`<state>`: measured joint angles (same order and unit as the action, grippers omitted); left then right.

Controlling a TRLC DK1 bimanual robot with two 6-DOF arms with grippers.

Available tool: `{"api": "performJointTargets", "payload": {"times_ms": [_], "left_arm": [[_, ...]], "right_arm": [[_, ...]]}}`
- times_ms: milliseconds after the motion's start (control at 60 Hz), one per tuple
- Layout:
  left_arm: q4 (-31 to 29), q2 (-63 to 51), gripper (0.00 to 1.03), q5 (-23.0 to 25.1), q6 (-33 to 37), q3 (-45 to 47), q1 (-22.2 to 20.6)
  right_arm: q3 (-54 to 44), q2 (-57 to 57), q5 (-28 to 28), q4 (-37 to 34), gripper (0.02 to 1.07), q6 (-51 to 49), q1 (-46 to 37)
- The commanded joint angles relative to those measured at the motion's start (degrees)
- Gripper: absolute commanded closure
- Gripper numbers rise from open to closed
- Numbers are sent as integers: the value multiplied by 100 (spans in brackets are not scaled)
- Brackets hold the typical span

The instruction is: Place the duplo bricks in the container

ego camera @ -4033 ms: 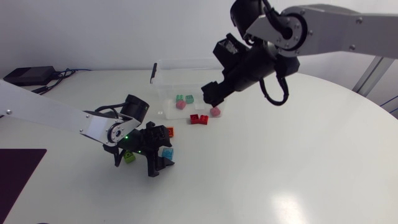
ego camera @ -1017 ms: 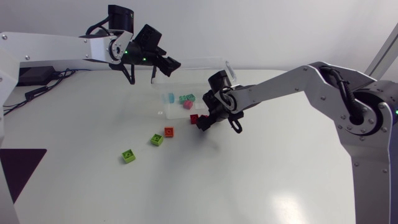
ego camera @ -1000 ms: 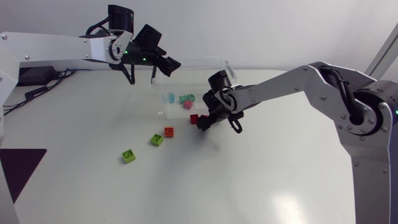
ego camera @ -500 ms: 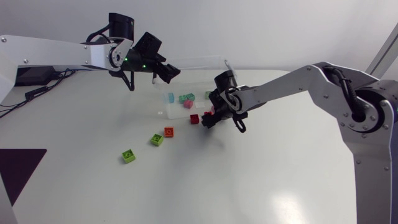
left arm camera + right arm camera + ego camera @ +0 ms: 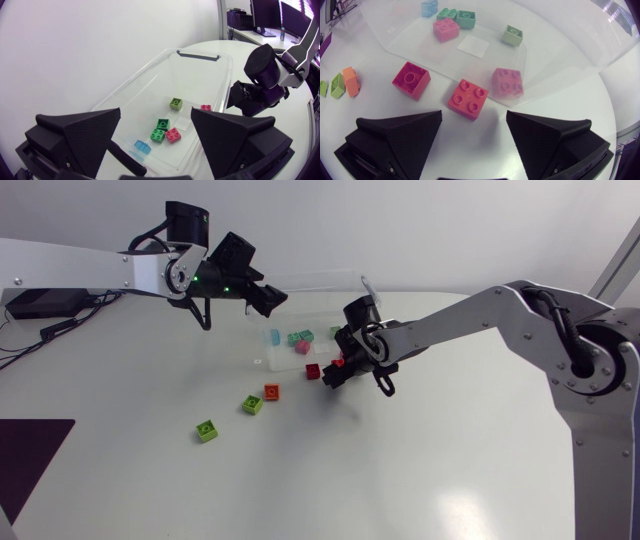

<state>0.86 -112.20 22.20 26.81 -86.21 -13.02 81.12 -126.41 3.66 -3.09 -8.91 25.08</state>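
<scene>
the clear box sits near the far edge of the counter, about halfway along that edge. inside it lie a blue brick, two green bricks side by side, a pink brick touching them, and a pale green brick a bit apart from the rest.

the left gripper hangs over the box, up in the air. its fingers are wide open and hold nothing.

the right gripper is low on the counter, just in front of the box on the side away from the far edge. its fingers are open too. a red brick lies on the counter just ahead of the gap between them, and they do not touch it. a dark red brick lies near it, also outside the box. a hazy pink brick shows right at the box's wall; one cannot tell if it is inside or outside.

more toward the middle of the counter lie an orange brick and a lime brick just beside it. another lime brick lies alone, nearer the counter's left edge.
</scene>
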Motion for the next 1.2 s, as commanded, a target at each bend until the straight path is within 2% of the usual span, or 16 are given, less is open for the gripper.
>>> {"api": "performJointTargets", "payload": {"times_ms": [0,250,350,400,450,567,683,917,1033,1183], "left_arm": [[72,146,5,13,9,166,27],[177,260,5,13,0,351,1],[177,278,5,13,9,369,18],[177,287,5,13,9,386,18],[177,295,5,13,17,412,27],[177,357,5,13,35,492,36],[186,462,5,13,61,641,89],[177,577,5,13,123,790,124],[142,550,5,22,184,913,-26],[-25,568,5,30,448,1195,-210]], "right_arm": [[132,-244,-32,-121,14,179,23],[352,-472,-50,-183,14,302,-12],[440,-622,-50,-183,17,381,-30],[457,-683,-50,-192,24,416,-38],[448,-718,-50,-192,36,442,-47],[387,-727,-94,-209,77,522,-135],[132,-639,-331,-367,83,601,-170],[-1063,1110,-278,-42,85,574,-276],[-905,1751,-269,-288,85,574,-364],[-387,1901,-278,-658,85,609,-381]]}}
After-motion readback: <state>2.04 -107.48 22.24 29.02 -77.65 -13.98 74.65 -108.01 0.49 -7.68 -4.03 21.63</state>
